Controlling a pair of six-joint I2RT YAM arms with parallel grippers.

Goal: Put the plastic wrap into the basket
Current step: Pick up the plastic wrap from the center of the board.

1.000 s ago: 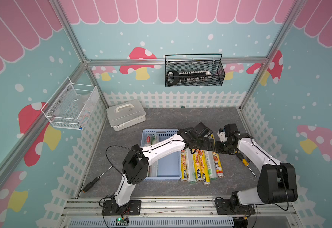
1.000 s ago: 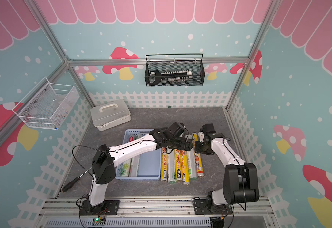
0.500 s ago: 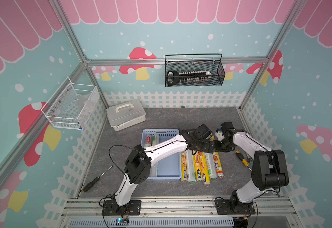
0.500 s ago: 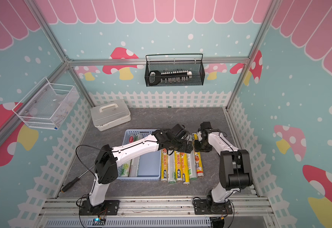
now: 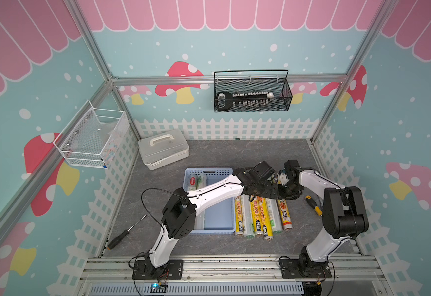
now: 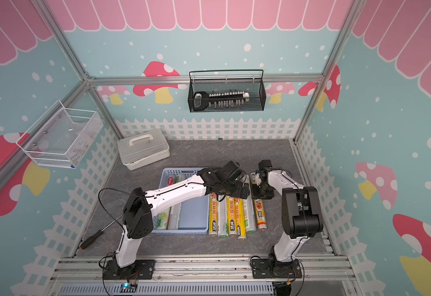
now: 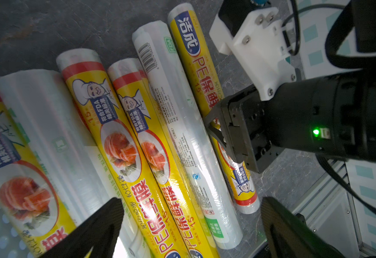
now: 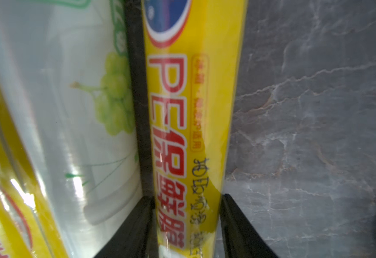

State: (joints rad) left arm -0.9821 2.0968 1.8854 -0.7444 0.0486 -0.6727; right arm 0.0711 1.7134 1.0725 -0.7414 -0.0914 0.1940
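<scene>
Several plastic wrap rolls [image 5: 258, 217], yellow and silvery-white, lie side by side on the table just right of the light blue basket [image 5: 209, 170]. A few more rolls [image 5: 196, 180] lie inside the basket along its left side. My left gripper [image 7: 190, 201] hovers open above the middle of the row, touching nothing. My right gripper [image 8: 187, 197] is down on the rightmost yellow roll [image 8: 193, 111], a finger against each of its sides. That roll still lies on the table. In both top views the two gripper heads [image 5: 268, 194] [image 6: 260, 194] nearly meet.
A white lidded box [image 5: 163, 148] stands behind the basket. A black screwdriver [image 5: 126, 233] lies at the front left. A yellow-handled screwdriver [image 5: 314, 205] lies right of the rolls. A black wire basket [image 5: 251, 94] hangs on the back wall and a white one [image 5: 91, 138] on the left wall.
The right arm's elbow has swung in toward the rolls, and its gripper has shifted slightly nearer along the rightmost yellow roll. The left arm has barely moved.
</scene>
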